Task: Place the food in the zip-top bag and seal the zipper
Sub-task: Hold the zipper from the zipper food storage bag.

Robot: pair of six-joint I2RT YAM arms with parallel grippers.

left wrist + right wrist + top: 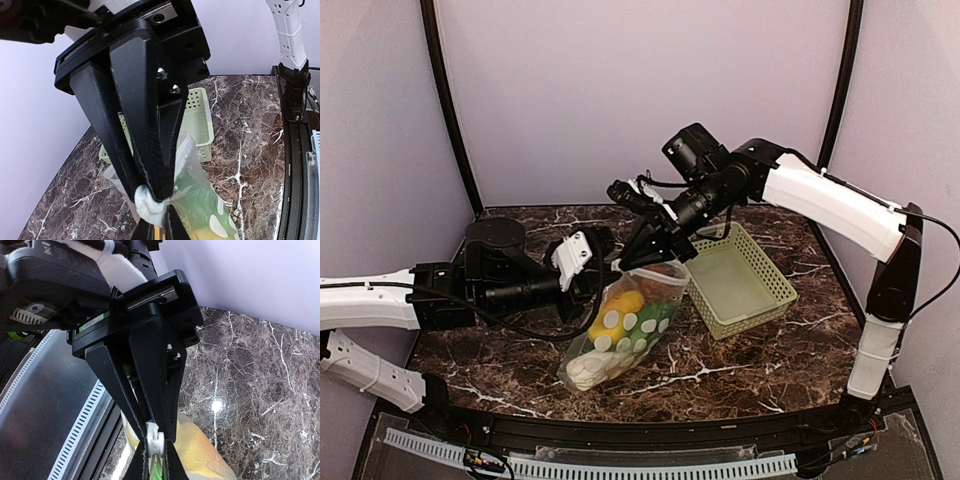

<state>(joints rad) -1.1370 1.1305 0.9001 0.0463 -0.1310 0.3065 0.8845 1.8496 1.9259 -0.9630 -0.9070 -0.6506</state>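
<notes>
The zip-top bag [620,330], clear with white dots, hangs tilted over the table's middle, its lower end resting on the marble. The food is inside it: a yellow piece [623,303], a green piece [645,322] and pale pieces [588,368]. My left gripper [603,270] is shut on the bunched left end of the bag's mouth, as the left wrist view [150,200] shows. My right gripper [655,258] is shut on the white slider of the zipper [156,437] at the mouth, close beside the left gripper. The bag's yellow contents [200,455] show below the right fingers.
A light green slotted basket [740,285] stands right of the bag, behind it in the left wrist view [200,115]. The dark marble table is ringed by purple walls. A black rail and a white cable strip [590,465] run along the near edge.
</notes>
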